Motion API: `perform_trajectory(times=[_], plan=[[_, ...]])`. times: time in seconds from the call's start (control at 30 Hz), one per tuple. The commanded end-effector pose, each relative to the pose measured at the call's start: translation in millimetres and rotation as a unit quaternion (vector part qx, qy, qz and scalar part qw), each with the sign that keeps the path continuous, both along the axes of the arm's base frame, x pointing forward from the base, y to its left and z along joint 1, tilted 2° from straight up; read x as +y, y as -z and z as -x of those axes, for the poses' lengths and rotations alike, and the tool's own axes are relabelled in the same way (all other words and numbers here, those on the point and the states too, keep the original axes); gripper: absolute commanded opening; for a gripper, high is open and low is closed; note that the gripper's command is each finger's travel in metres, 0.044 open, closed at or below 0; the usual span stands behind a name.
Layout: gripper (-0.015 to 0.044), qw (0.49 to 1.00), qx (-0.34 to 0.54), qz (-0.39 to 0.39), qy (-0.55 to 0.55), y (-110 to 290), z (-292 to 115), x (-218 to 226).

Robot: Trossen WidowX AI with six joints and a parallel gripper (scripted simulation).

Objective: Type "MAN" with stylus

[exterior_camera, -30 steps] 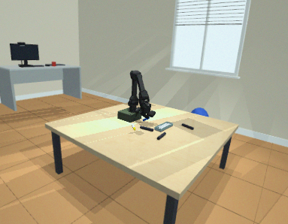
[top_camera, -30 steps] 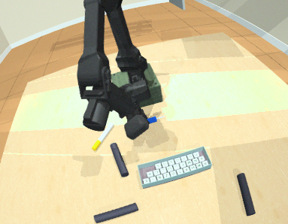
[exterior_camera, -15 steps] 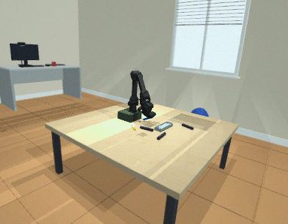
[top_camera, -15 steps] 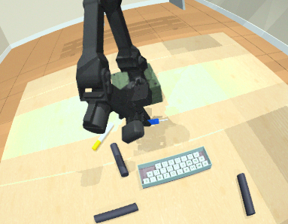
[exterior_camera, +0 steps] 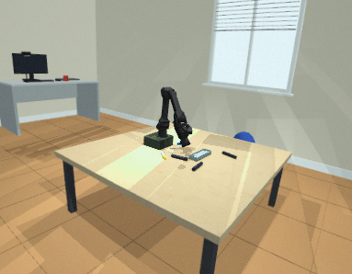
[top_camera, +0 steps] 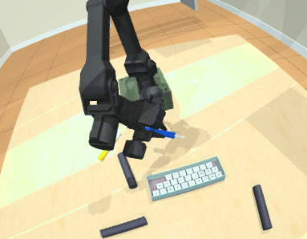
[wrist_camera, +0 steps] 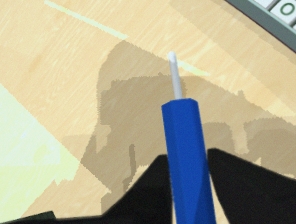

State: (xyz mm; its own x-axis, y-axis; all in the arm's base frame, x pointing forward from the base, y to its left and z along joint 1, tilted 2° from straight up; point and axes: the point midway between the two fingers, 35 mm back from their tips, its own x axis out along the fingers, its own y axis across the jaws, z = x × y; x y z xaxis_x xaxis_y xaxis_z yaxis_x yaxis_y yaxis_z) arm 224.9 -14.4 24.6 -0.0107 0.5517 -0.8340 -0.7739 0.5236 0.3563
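Gripping a blue hexagonal stylus with a thin white tip (top_camera: 164,133), the black parallel-jaw gripper (top_camera: 148,129) hangs above the pale wooden table (exterior_camera: 251,184), its fingers clamped on the stylus barrel. From the wrist view, the stylus (wrist_camera: 185,150) juts forward between the dark fingers, its tip in the air and pointing toward a corner of the keyboard. The small grey-framed keyboard with white keys (top_camera: 187,177) lies flat on the table, near the gripper but well apart from the stylus tip. Three dark cylindrical rods lie scattered around it; one (top_camera: 127,170) sits just beside its left end. A yellow-tipped pencil-like object (top_camera: 103,155) lies partly hidden under the arm. Picking up looks done. By my reckoning no key is being pressed, so M, A and N all seem left to type.
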Motion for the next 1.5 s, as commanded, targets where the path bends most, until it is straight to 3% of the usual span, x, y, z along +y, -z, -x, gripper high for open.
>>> perform_trajectory(times=[0.0, 0.7, 1.07, 1.47], plan=[[0.0000, 0.998, 0.036, -0.012, 0.057, -3, -9, 2], [0.0000, 0.913, 0.239, -0.062, 0.324, -15, -47, 18], [0.0000, 0.821, 0.351, -0.083, 0.442, -22, -65, 26], [0.0000, 0.689, 0.468, -0.095, 0.545, -29, -85, 37]])
